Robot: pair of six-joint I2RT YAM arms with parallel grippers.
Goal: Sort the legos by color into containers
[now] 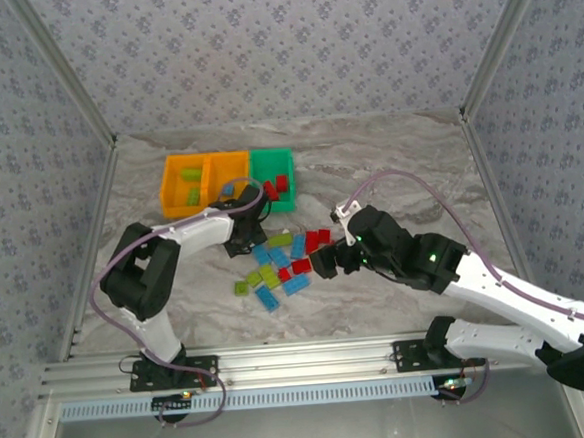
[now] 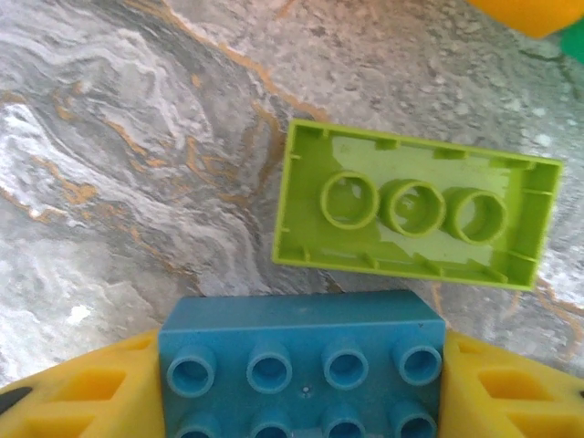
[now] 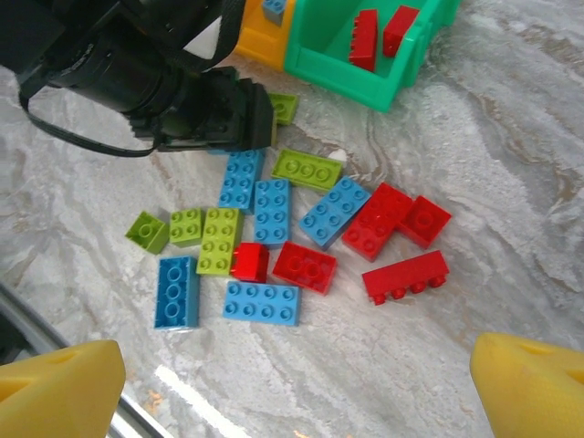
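The left gripper point(image 2: 301, 406) has its yellow pads point(image 2: 78, 392) pressed against the two short ends of a blue brick point(image 2: 301, 333), so it's clamped on that one. The brick's long side runs straight across from pad to pad, studs facing up: a row of four round studs, with a second row half cut off at the bottom of the wrist view. It's a mid blue, a bit scuffed on top, and I can't tell if it's sitting on the table point(image 2: 137, 137) or just off it. Right past it is a lime brick point(image 2: 415, 214) flipped hollow side up, so you can see three round tubes inside. Its long side is nearly parallel to the blue one, dipping a little on the right, with a thin strip of marble-look table between them. From above, this is all at the far-left edge of the loose bricks point(image 1: 280, 265), just in front of the orange bins point(image 1: 209, 175) and the green bin point(image 1: 270, 152). The loose ones are a jumble of red, blue and lime pointing every which way, mostly studs up. The green bin has red bricks point(image 3: 374, 32) in it. The right gripper point(image 3: 292, 401) hangs over the right side of the pile with its fingers spread wide and nothing between them.
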